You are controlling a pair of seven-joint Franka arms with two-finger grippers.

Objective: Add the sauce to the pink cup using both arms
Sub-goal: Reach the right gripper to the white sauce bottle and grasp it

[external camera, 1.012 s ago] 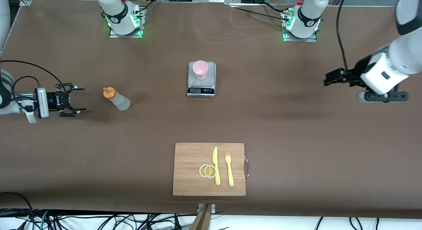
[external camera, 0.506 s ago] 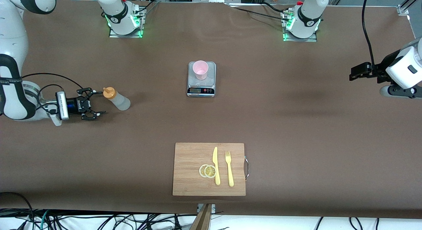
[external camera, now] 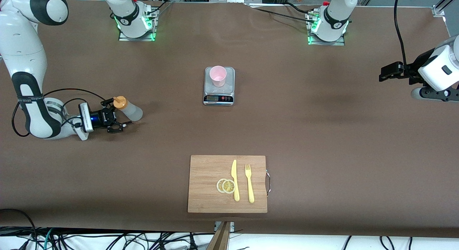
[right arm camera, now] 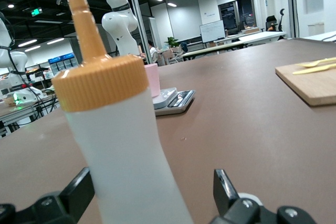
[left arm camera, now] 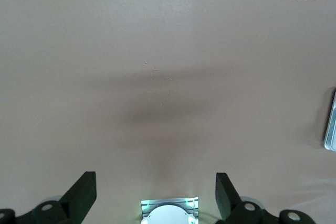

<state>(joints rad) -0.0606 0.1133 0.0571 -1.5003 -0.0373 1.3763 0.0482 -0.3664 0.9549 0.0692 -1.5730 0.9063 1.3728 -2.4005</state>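
Moved: my right end effector [external camera: 118, 121] has advanced to straddle the translucent whitish squeeze bottle with orange nozzle cap [external camera: 128, 109], fingers spread, not gripping.
Left end effector [external camera: 385, 72]: spread wide, waiting over bare worktop [external camera: 322, 128].
Risk: closing off-centre could topple the bottle.

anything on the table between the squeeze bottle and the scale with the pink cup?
Nothing: the front view shows bare brown tabletop between the translucent whitish squeeze bottle with orange nozzle cap and the silver scale carrying the pale-pink plastic cup.

A scale [external camera: 219, 94] sits mid-table. Nearer the camera, a wooden board [external camera: 204, 171] carries two lemon slices [external camera: 226, 185], a knife [external camera: 235, 180] and a fork [external camera: 249, 183].
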